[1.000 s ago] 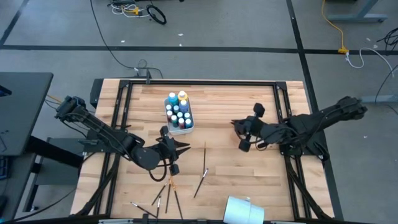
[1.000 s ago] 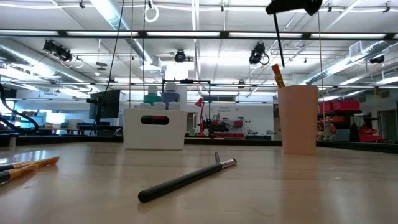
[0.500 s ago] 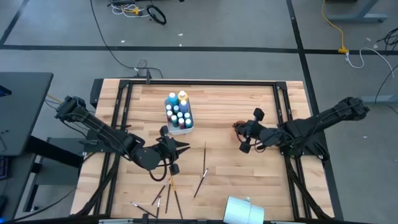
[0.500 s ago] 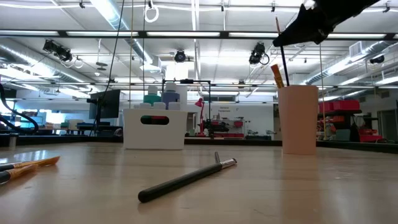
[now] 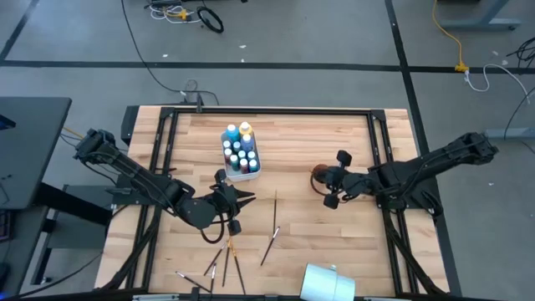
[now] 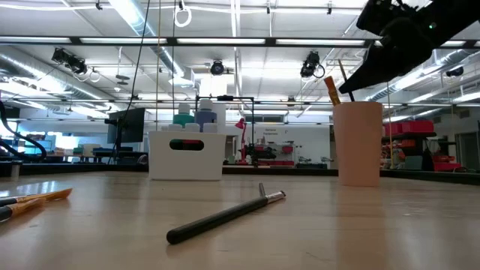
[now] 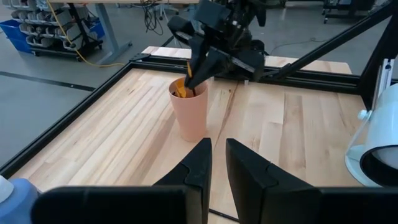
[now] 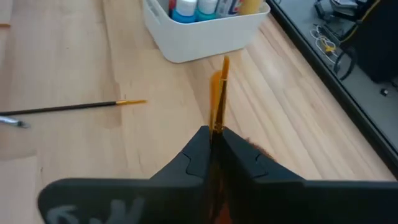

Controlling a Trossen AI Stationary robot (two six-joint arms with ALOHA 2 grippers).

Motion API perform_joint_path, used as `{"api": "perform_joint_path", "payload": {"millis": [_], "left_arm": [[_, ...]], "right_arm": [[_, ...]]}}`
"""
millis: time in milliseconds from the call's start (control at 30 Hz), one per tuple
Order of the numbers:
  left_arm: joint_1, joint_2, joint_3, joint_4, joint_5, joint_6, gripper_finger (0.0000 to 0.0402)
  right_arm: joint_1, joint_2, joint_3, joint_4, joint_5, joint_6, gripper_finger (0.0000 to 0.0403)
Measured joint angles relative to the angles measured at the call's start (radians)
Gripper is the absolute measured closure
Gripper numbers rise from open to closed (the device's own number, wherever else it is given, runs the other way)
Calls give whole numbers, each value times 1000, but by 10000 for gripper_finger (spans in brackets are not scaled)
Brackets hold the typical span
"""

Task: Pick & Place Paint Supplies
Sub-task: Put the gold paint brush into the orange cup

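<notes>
A peach cup (image 5: 318, 173) (image 6: 358, 142) (image 7: 189, 112) stands right of the table's middle, with an orange brush (image 6: 331, 89) leaning in it. My right gripper (image 5: 326, 178) (image 6: 361, 75) (image 7: 198, 78) hangs over the cup's rim, shut on a dark-handled brush (image 8: 219, 87). A white bin (image 5: 242, 156) (image 8: 205, 34) holds several paint bottles. More brushes (image 5: 275, 211) lie loose on the wood. My left gripper (image 5: 242, 199) (image 7: 217, 152) waits near the table's middle, open by a narrow gap, holding nothing. My right gripper pinches the brush just below its yellow bristles between its two fingers, slanting down from the table's right. The brush (image 6: 343, 78) slants down from the fingers, and its lower end is inside the cup. The fingers hold it near the bristle end.
Loose brushes lie toward the near edge (image 5: 269, 242) (image 5: 227, 251) (image 5: 209, 269). A dark brush (image 6: 225, 215) lies in front of the low camera, and yellow ones (image 6: 37, 199) to its left. A white cup (image 5: 326, 283) (image 7: 379, 143) lies on its side at the near edge.
My right gripper has come down over the cup, shifted slightly toward the near edge and tipped from pointing down to slanting. The brush, which hung upright above the cup, has gone down with it, and its lower end now sits inside the cup.
</notes>
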Motion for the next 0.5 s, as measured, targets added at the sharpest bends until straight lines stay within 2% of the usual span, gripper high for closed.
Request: {"api": "perform_joint_path", "payload": {"millis": [300, 500], "left_arm": [[0, 16, 0, -16, 38, -22, 347], [0, 44, 1, -101, 163, -200, 347]], "right_arm": [[-37, 0, 0, 2, -7, -9, 327], [-36, 0, -1, 26, -8, -39, 296]]}}
